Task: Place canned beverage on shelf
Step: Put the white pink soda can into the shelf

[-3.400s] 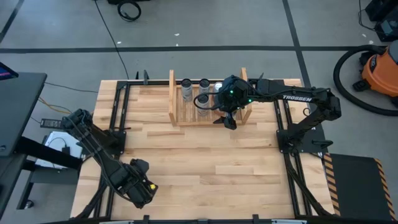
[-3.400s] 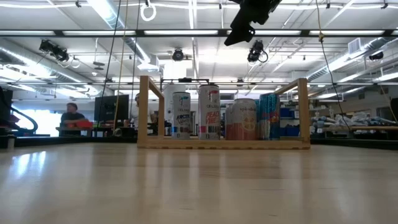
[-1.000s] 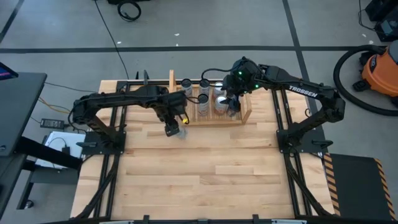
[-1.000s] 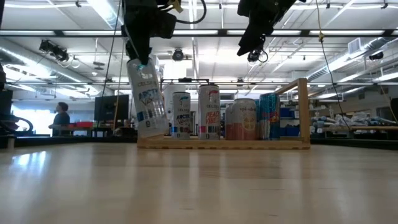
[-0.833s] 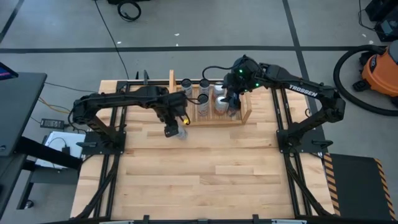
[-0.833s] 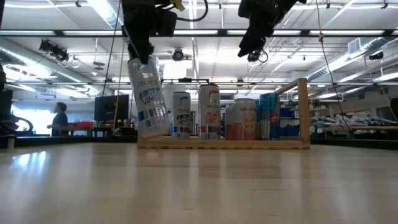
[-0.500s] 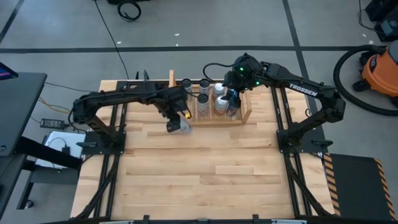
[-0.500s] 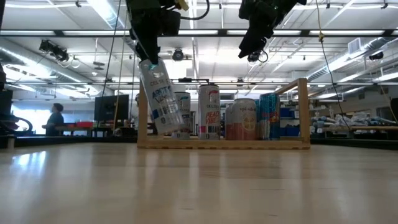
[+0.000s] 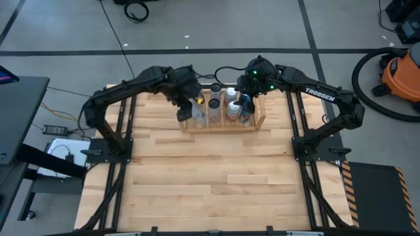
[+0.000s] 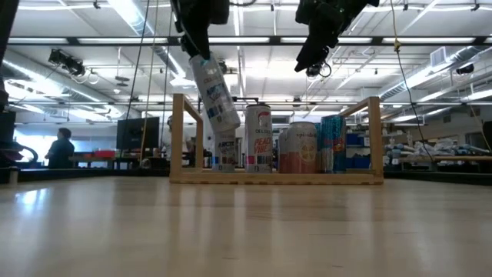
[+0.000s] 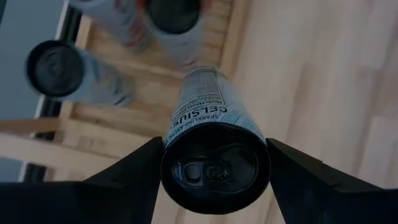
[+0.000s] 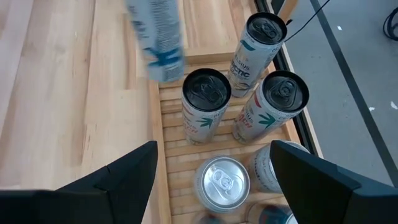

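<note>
My left gripper (image 9: 183, 109) is shut on a white canned beverage (image 10: 215, 94), which hangs tilted above the left end of the shelf (image 10: 277, 178). The shelf (image 9: 220, 126) is a light wooden rack at the table's far side. Several cans (image 12: 205, 102) stand upright on its slats. The left wrist view shows the held can's top (image 11: 214, 172), with the shelf (image 11: 93, 124) below it. My right gripper (image 9: 245, 99) hovers open above the shelf's right part, over the standing cans, touching nothing. In the right wrist view the held can (image 12: 155, 37) shows blurred. My left gripper pinches the can just below its top rim (image 11: 186, 140), one finger on each opposite side (image 11: 134, 168). The fingers come from above, slanting down. The can hangs below them, tilted, its bottom swung toward the shelf's middle, clear of table and shelf.
The shelf's two upright side boards (image 10: 177, 135) (image 10: 374, 135) bound the row of cans. Bare slats (image 12: 180, 158) lie near the rack's left end. Black frame rails (image 9: 125, 124) run along both table sides. A person (image 10: 58, 150) stands far off in the room.
My left gripper has risen and gone toward the table's far edge, carrying the can from in front of the shelf's left end to above it. The can has tipped further, its bottom swinging toward the shelf's middle. My right gripper has moved toward the far edge, then kept still.
</note>
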Robot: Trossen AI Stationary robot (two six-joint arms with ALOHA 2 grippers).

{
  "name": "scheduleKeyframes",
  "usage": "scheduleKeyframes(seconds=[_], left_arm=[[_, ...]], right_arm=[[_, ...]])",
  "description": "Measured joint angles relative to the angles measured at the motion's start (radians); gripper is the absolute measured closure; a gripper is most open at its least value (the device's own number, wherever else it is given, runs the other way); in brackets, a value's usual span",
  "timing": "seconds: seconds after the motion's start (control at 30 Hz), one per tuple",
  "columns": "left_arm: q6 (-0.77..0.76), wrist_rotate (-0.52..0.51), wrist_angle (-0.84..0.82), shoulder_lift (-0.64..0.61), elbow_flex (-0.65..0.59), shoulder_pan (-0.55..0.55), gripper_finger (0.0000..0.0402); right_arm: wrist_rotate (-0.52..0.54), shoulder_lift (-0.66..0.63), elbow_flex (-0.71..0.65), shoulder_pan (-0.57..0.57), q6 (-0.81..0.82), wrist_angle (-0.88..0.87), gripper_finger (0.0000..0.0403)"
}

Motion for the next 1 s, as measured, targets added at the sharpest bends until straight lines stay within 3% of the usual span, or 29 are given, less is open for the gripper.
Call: scheduleKeyframes(seconds=[0.33, 0.47, 1.0], left_arm=[[0.099, -0.004, -0.110, 0.164, 0.160, 0.069, 0.0145], [0.135, -0.007, -0.174, 0.208, 0.160, 0.092, 0.0145], [0.266, -0.018, -0.112, 0.342, 0.158, 0.118, 0.0145]], right_arm=[[0.000, 0.000, 0.000, 0.000, -0.006, -0.010, 0.0083], [0.000, 0.000, 0.000, 0.000, -0.006, -0.011, 0.0082], [0.000, 0.000, 0.000, 0.000, -0.009, -0.019, 0.0082]])
